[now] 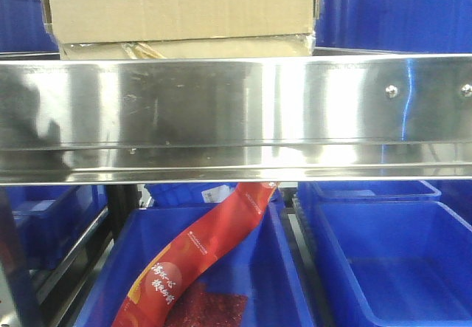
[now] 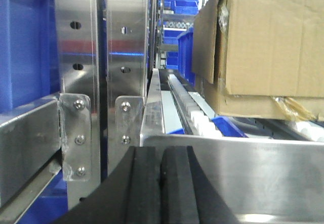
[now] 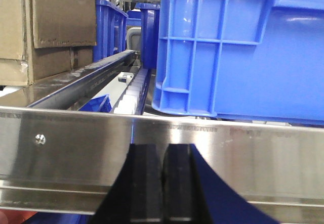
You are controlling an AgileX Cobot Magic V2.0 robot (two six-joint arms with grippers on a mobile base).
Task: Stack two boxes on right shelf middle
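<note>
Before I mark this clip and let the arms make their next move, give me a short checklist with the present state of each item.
1. Two boxes stacked: ok. The upper box sits on the lower box.
2. Stack on the shelf: ok, it stands behind the front rail.
3. Stack alignment: not ok. In the left wrist view the upper box overhangs the lower one on its near side.
4. Left gripper free of load: ok, pads pressed together, nothing between them.
5. Right gripper free of load: ok, also shut and empty.
6. Clearance from the blue bin: cannot tell; a gap shows, its margin does not.
</note>
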